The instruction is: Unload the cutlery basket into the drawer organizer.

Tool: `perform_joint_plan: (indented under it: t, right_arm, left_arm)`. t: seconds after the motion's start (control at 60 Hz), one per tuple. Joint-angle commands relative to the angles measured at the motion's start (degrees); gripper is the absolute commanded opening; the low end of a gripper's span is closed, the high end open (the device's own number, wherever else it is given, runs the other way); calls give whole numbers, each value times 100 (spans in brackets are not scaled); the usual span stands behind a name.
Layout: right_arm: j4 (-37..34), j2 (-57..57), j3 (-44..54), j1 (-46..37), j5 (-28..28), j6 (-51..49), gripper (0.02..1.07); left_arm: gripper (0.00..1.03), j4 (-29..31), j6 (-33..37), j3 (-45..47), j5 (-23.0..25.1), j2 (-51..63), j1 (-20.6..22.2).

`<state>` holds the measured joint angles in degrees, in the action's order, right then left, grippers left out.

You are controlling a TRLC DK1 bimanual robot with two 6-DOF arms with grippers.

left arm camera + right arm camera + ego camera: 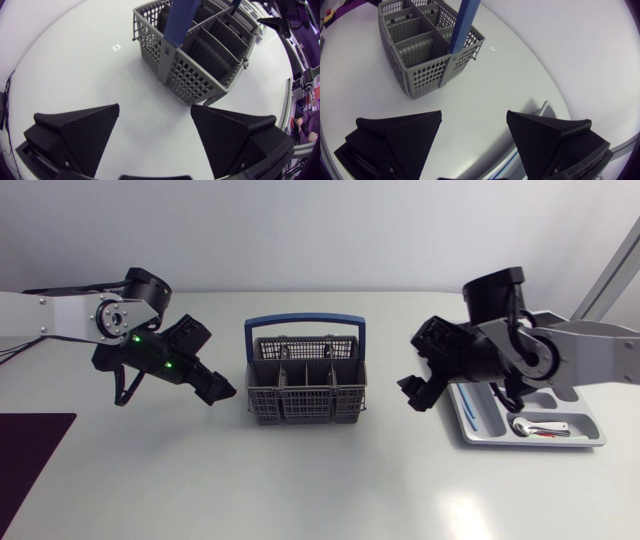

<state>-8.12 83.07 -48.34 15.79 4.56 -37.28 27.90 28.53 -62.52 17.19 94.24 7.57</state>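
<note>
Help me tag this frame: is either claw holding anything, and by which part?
Nothing is held. The left claw and the right claw are both open and empty, each short of the basket.

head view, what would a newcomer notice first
The grey basket with its blue handle, standing mid-table. The open left gripper and right gripper flank it, apart from it. A grey tray holding a spoon lies far right.

One basket [305, 406], one organizer tray [495, 435], one left tool [216, 391], one right tool [414, 394].
</note>
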Motion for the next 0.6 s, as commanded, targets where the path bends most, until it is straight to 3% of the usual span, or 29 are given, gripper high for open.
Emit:
perform_joint_plan:
  t: [0.0,0.583]
  right_arm:
    - [65,465,-361,126,-113,432,96]
    - [39,1106,-976,855,-526,713,96]
  left_arm:
    - [100,-65,100,-137,-23,200,95]
    - [100,-153,38,-665,-23,534,359]
